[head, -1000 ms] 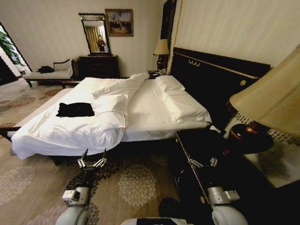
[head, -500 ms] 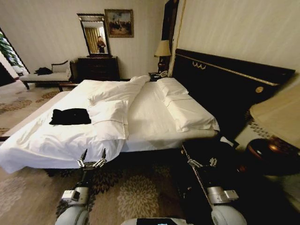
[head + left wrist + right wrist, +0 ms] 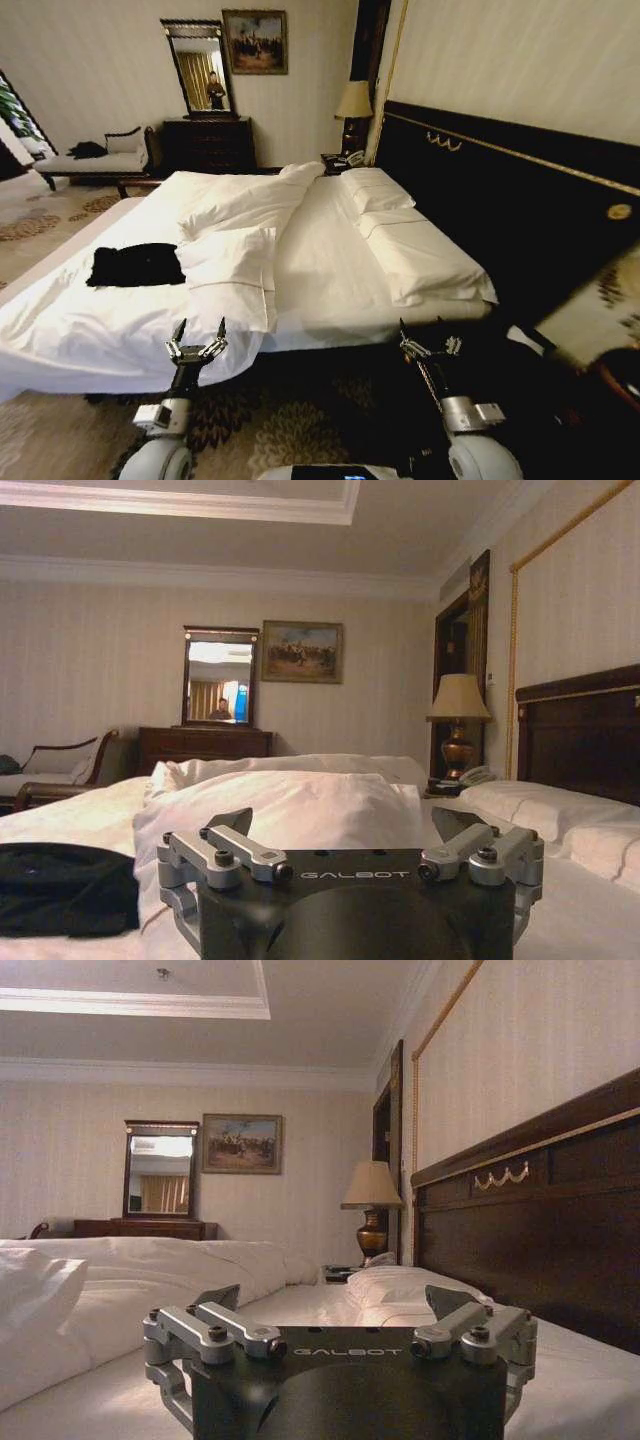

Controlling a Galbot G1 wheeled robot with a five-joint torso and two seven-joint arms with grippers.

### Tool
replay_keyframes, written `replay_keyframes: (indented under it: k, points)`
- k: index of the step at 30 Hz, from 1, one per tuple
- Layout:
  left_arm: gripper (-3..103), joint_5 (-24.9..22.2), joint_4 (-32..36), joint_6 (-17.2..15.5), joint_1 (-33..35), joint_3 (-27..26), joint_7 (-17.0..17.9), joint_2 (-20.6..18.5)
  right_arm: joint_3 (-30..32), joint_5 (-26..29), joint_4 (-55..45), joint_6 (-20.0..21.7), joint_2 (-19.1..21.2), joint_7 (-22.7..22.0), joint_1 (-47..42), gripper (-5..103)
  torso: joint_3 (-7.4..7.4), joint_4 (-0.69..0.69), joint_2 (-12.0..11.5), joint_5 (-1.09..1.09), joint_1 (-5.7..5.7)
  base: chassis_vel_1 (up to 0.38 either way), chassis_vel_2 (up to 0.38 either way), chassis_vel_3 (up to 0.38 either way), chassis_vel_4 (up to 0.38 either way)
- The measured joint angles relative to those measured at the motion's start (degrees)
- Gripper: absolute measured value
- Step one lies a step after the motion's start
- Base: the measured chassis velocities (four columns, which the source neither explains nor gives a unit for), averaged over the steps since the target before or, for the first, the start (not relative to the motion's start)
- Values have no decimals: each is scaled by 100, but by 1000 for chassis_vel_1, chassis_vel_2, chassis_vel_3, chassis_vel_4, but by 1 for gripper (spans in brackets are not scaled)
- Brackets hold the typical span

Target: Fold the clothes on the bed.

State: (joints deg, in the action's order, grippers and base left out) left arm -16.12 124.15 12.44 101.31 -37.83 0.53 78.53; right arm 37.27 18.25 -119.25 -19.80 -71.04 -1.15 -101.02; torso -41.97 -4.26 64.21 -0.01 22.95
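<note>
From the head view, the bed (image 3: pixel 320 250) runs across the room with its dark, gold-trimmed headboard (image 3: pixel 520 190) to the right. The black T-shirt (image 3: pixel 135 265) lies crumpled on the white duvet, near the foot end and about midway across the bed's width, just beside a pillow (image 3: pixel 230 262) that sits in the middle of the bed. The left claw (image 3: pixel 197 335) hangs at the near side edge of the bed, its two fingers spread wide and holding nothing, well apart from the shirt. The right claw (image 3: pixel 430 345) hovers off the near edge too, closer to the headboard, also spread and empty. Against the far wall stand a dresser (image 3: pixel 210 143) with a mirror (image 3: pixel 197 65) and a painting (image 3: pixel 255 42).

From the left wrist view, the left claw (image 3: pixel 345 825) points across the bed with its fingers parted, and the T-shirt (image 3: pixel 65 888) lies dark on the duvet beyond and to one side of it. A lamp (image 3: pixel 458 720) stands by the headboard.

From the right wrist view, the right claw (image 3: pixel 335 1300) is likewise parted and empty, aimed along the mattress toward the pillows (image 3: pixel 410 1285) at the headboard (image 3: pixel 540 1220).
</note>
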Motion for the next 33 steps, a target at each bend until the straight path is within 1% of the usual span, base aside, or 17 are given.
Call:
replay_keyframes:
  k: [5,9,15,23,33]
  points:
    - [100,-75,-11,-16,-17,-8,2,-10,-19,-20,54,-41,-9,-19,59,100,0,2,0,1,0,-178,207,183,-185]
    - [100,-86,-24,-19,-32,-16,2,-13,-26,-34,72,-77,-19,-28,84,100,-1,1,-2,0,6,-76,80,76,-69]
    - [100,-77,-36,-20,-25,-16,2,8,-25,-67,85,-110,-38,-62,87,100,2,0,1,1,-6,0,0,0,0]
    - [100,-76,11,4,33,-68,2,10,-28,-283,113,-114,-107,-52,102,100,0,1,0,1,0,0,0,0,0]
    - [100,-54,50,28,74,-81,-6,19,-37,-322,137,-130,-159,-52,129,100,1,0,1,0,-2,0,0,0,0]
